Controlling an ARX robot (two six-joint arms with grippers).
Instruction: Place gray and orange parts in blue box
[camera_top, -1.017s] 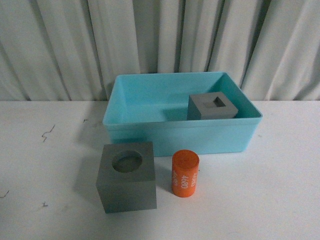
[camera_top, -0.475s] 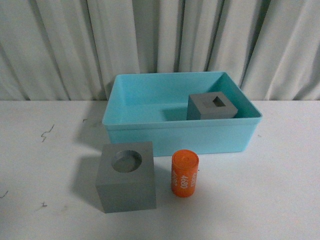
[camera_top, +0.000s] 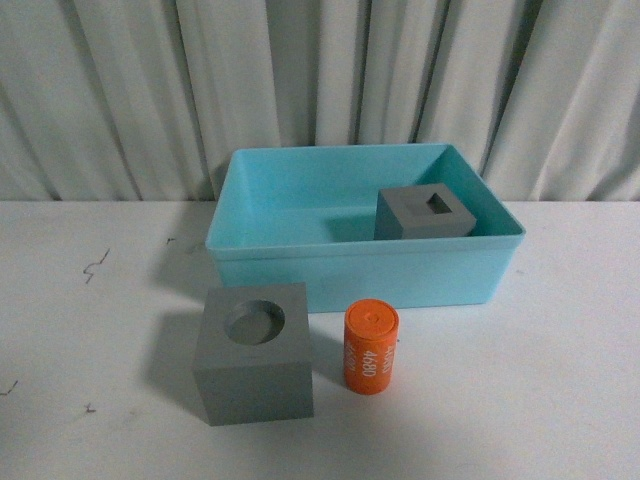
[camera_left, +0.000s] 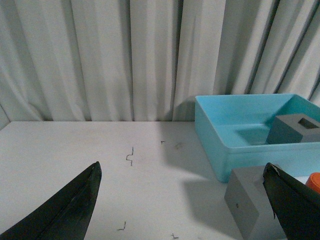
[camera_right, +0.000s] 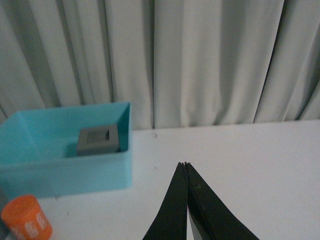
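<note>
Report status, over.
Left gripper open, empty; right gripper shut, empty. Rectangular-recess cube in blue box; round-recess cube and orange cylinder on table before it. No obstruction seen.

One gray cube (camera_top: 424, 213) sits in the blue box (camera_top: 362, 275); another cube (camera_top: 254, 352) and orange cylinder (camera_top: 371, 347) outside.

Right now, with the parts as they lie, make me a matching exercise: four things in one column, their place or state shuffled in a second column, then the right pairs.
Things:
1. gray cube with round recess
2. gray cube with rectangular recess
3. orange cylinder
4. right hand

Place or state:
A. shut, holding nothing
B. on the table, right of the other loose part in the front view
C. inside the blue box
D. on the table, left of the other loose part in the front view

Pairs: 1-D, 2-C, 3-B, 4-A.
</note>
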